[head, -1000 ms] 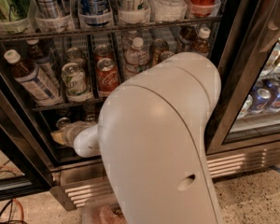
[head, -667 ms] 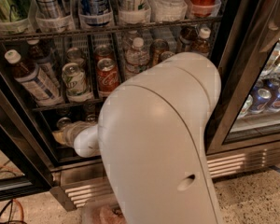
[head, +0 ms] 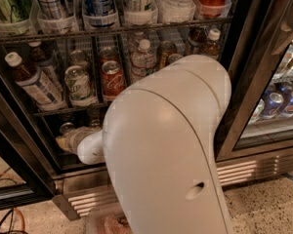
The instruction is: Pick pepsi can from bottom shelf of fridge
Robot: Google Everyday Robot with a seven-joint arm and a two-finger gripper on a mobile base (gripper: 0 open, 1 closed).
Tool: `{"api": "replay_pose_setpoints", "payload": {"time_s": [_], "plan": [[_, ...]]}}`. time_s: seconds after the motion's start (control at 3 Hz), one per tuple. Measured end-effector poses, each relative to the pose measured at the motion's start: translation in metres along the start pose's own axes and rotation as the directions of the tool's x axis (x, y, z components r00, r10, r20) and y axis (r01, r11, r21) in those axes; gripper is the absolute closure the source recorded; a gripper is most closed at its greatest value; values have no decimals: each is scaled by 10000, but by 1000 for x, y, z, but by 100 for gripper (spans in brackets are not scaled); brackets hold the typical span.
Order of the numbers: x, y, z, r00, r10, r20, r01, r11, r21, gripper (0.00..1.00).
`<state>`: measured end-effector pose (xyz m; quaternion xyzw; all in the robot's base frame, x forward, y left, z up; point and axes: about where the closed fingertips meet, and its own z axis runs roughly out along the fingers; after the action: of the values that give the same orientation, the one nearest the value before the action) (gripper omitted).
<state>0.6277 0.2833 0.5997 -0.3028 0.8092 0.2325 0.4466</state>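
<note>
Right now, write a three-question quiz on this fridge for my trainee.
1. True or false: the gripper is up at the top shelf.
2. What stands just left of the red can on the middle shelf? A) a pale can B) a carton C) an apple
3. Fill in: the big white ___ hides the centre of the fridge.
Key: 1 false: it is in the bottom shelf. 2 A. 3 arm.
</note>
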Motion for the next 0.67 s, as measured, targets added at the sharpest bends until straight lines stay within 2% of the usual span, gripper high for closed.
{"api": "replay_pose_setpoints", "payload": {"time_s": [0.33,0.67], "plan": [[-1,1,-1,10000,1,0,-1,10000,-1,100],[0,4,-18,9992,401,86,-397,9984,-413,100]]}}
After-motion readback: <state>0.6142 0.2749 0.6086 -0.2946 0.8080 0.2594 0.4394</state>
